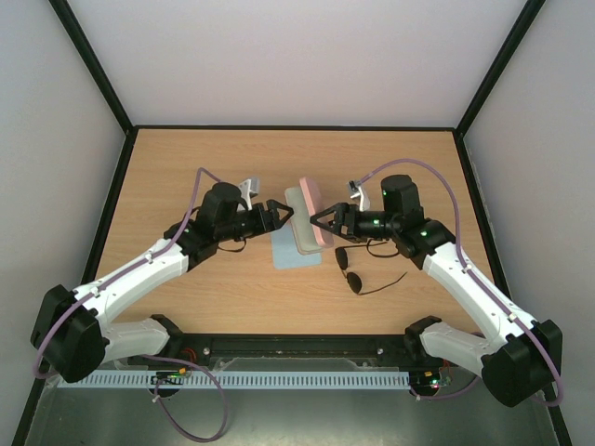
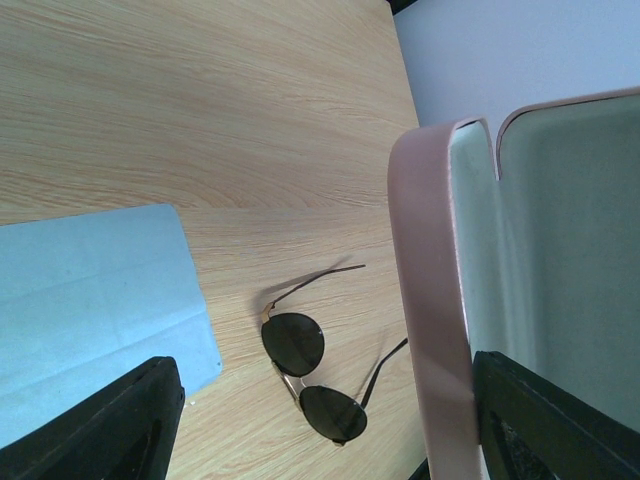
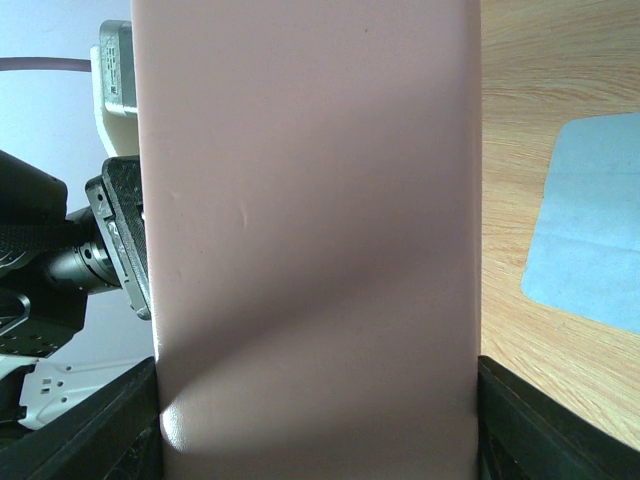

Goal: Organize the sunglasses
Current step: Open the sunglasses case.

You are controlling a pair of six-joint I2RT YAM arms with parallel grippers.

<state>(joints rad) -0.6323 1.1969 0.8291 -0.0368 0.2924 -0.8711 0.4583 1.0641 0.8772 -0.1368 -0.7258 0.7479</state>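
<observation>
While right gripper (image 1: 320, 225) clasps case (image 1: 310, 197) — sunglasses (image 1: 353, 282) lie nearby.

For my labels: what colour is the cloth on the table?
Light blue; the cloth shows best in the left wrist view.

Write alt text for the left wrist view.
A thin dark wire-framed pair of sunglasses lies on the wooden table, temple arms unfolded, between a light blue square cloth on the left and the pink wall of an open oblong case on the right. The left gripper is open, its dark fingers in the bottom corners.
</observation>
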